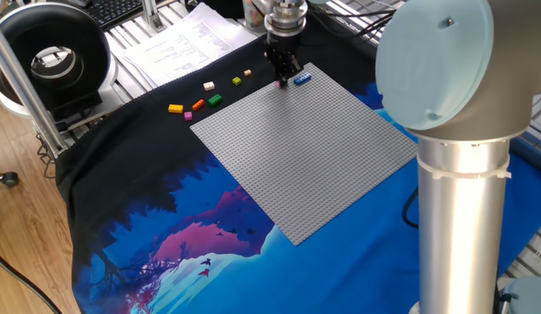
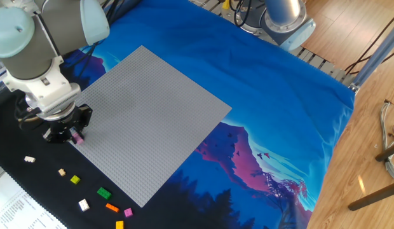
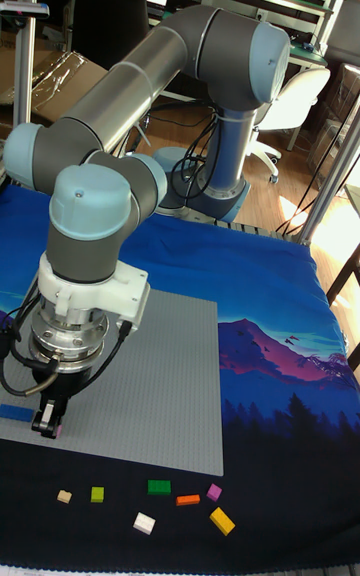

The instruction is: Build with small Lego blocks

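Observation:
My gripper point(image 1: 282, 77) is shut on a small pink brick point(image 1: 280, 84), held at the far corner edge of the grey baseplate point(image 1: 305, 148). I cannot tell whether the brick touches the studs. A blue brick point(image 1: 302, 79) sits on the plate just right of it. In the other fixed view the gripper point(image 2: 74, 132) holds the pink brick point(image 2: 77, 138) at the plate's left edge point(image 2: 146, 114). Loose bricks lie on the black cloth: yellow point(image 1: 175, 109), orange point(image 1: 198, 105), green point(image 1: 215, 99), white point(image 1: 208, 85). In the tall view the gripper point(image 3: 45, 421) hangs over the plate's near-left corner.
Papers point(image 1: 188, 44) and a black round device point(image 1: 52, 57) lie beyond the loose bricks. The arm's thick column point(image 1: 458, 209) stands at the right of the plate. A second pink brick point(image 2: 128, 212) and a yellow one point(image 2: 119, 224) lie near the cloth's far left edge.

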Controlling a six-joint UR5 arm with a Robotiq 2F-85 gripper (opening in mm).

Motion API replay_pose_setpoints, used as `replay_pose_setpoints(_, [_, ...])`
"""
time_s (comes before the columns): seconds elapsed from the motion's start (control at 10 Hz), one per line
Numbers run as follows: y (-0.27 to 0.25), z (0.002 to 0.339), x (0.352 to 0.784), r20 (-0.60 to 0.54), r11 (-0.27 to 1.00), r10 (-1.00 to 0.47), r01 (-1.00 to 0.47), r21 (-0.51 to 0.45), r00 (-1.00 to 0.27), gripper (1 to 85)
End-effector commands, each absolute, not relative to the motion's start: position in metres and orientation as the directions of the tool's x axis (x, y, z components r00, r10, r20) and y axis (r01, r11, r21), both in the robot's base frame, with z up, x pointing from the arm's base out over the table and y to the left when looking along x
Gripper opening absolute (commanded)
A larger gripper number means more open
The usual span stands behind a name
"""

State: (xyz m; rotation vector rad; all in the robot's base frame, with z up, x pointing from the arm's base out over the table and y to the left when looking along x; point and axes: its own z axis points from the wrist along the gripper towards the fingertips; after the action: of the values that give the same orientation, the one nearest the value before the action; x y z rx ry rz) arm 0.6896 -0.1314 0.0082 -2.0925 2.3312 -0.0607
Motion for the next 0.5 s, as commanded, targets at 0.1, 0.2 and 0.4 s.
replay_pose_setpoints(0.1, [-0.133,0.002,0.682,0.015,0.121,-0.992,-0.992,-0.026,-0.122,12.3])
replay_pose_setpoints(0.2, [-0.135,0.002,0.681,0.020,0.114,-0.993,-0.993,-0.023,-0.114,12.3])
replay_pose_setpoints(0.4, [-0.143,0.016,0.682,0.083,0.089,-0.992,-0.995,-0.034,-0.091,11.3])
